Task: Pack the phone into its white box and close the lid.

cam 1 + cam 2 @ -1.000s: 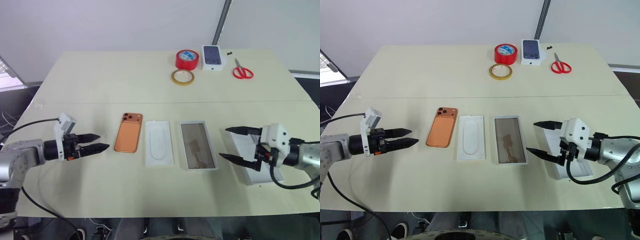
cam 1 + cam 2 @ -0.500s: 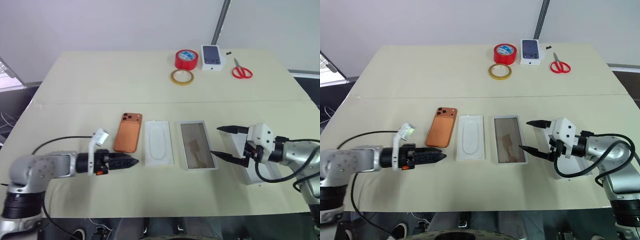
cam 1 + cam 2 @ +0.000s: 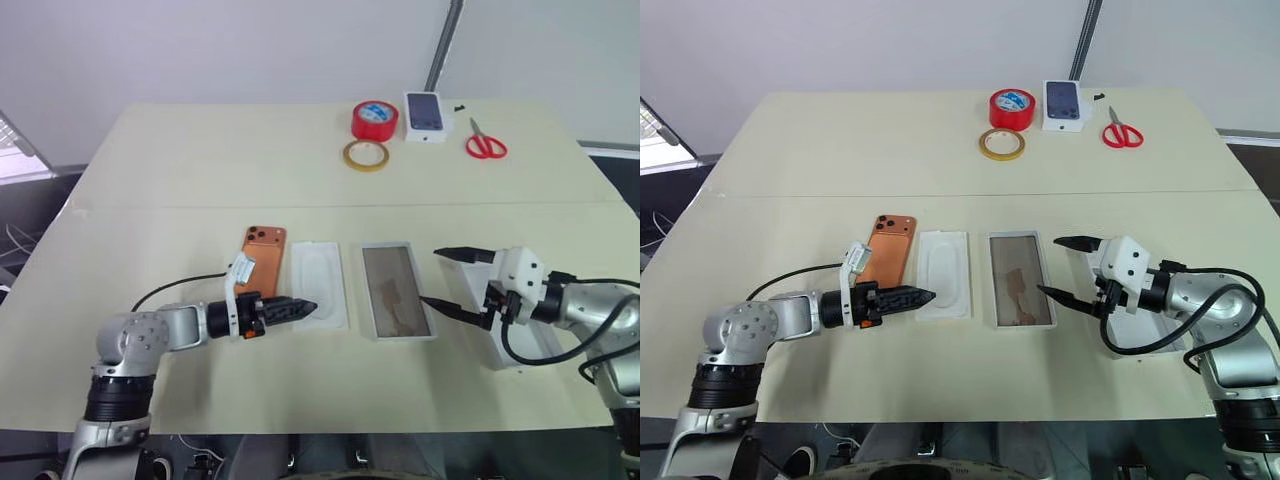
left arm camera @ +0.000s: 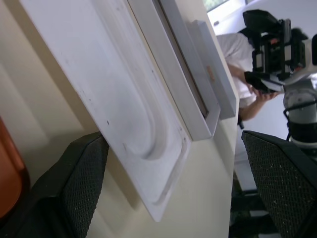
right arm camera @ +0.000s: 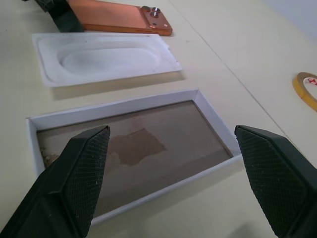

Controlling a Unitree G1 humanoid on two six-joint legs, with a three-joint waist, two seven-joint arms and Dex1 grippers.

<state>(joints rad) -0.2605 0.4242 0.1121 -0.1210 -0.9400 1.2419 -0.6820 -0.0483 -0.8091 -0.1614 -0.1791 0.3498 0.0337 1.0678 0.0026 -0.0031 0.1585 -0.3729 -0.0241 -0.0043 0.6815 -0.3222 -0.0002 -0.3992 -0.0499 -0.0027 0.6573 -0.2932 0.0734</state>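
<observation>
L claw (image 3: 300,308) swung right, now beside phone (image 3: 262,250).

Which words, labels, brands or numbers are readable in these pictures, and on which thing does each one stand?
None can be read.
Red tape roll: pale marks on top, too small to read.
Small box: a printed phone picture, no legible text.
Phone: no text visible.

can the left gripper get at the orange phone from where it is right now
Probably yes. The left gripper is open and sits at the near end of the phone, beside the white insert. Nothing lies on the phone, though the gripper points past it toward the insert, so it likely needs to turn back.
</observation>
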